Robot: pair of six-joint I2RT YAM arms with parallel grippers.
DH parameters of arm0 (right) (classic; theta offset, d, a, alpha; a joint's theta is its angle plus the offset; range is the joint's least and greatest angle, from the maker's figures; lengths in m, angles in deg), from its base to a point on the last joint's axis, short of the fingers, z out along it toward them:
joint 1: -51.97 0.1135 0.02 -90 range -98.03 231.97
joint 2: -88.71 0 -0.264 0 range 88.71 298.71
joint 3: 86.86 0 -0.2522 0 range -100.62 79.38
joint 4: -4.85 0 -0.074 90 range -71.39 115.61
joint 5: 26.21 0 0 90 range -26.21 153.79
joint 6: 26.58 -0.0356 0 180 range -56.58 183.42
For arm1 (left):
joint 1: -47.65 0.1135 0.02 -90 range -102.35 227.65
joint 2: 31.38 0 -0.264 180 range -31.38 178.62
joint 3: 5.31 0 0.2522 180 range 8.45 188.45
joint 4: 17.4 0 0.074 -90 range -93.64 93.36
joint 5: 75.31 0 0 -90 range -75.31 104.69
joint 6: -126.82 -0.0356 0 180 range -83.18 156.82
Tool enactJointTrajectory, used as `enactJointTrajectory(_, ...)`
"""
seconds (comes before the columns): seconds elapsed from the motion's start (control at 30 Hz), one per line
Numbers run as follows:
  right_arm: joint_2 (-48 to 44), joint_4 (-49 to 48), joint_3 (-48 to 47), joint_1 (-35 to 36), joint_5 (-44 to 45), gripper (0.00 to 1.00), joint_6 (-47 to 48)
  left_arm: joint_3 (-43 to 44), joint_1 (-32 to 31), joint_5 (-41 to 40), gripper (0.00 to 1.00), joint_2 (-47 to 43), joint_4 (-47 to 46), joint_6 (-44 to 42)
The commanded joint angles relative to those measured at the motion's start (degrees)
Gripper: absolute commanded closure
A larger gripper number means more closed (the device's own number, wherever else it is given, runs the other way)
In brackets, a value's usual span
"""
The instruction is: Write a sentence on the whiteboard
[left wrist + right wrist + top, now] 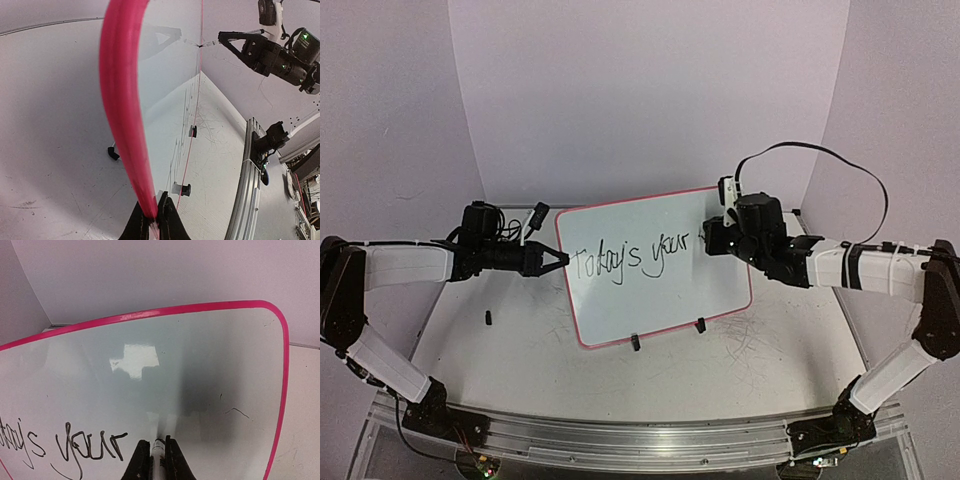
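One bench [520, 350], white and scuffed with grey scratches, carrying all items below. One whiteboard [660, 300], rectangular, rounded corners, pink rim, standing near upright at the bench's middle, its face towards the arm bases and its left end nearer them than its right. Two arms, white and black, reaching in from either side. Left claw [558, 260], black, at the whiteboard's left edge; the wrist view shows the claw [154, 216] clamped on the pink rim, one finger on each face. Right claw [712, 238] at the whiteboard's upper right, fingers closed on a marker [159, 460], white-bodied, held between them and pointing at the board face. One sentence [630, 258], black cursive, one line across the whiteboard's middle, reading "Today's your"; the marker tip meets the board just right of the last word. Two clip feet, black, on the whiteboard's lower edge: one left of centre [635, 342], one right [700, 325]. One small black piece [489, 319], kind not discernible, lying on the bench left of the whiteboard, apart from it.
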Motion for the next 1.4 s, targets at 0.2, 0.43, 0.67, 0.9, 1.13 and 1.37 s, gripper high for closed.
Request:
enactJointTrajectory(0.2,-1.8,-0.1,4.1,-0.1,-0.7,1.00,-1.3,1.1,-0.1,-9.1,1.00,1.6,3.2,-4.0)
enactJointTrajectory(0.43,-1.7,0.6,1.2,-1.4,3.2,1.00,-0.3,1.3,-0.1,-9.1,1.00,1.8,3.2,-4.0)
enactJointTrajectory(0.67,1.3,0.3,-5.3,-2.7,3.0,1.00,2.3,1.3,-0.1,-9.1,1.00,1.6,3.3,-3.9)
enactJointTrajectory(0.9,3.7,0.0,-6.9,-3.1,2.2,1.00,2.2,1.1,-0.1,-9.3,1.00,1.3,3.3,-4.0)
enactJointTrajectory(1.13,0.9,-0.1,-1.8,-3.1,0.0,1.00,-1.0,1.4,-0.1,-9.1,1.00,1.8,3.3,-4.0)
enactJointTrajectory(1.37,-2.6,0.4,4.2,-2.9,-2.2,1.00,-3.5,1.3,-0.1,-9.1,1.00,2.0,3.3,-4.1)
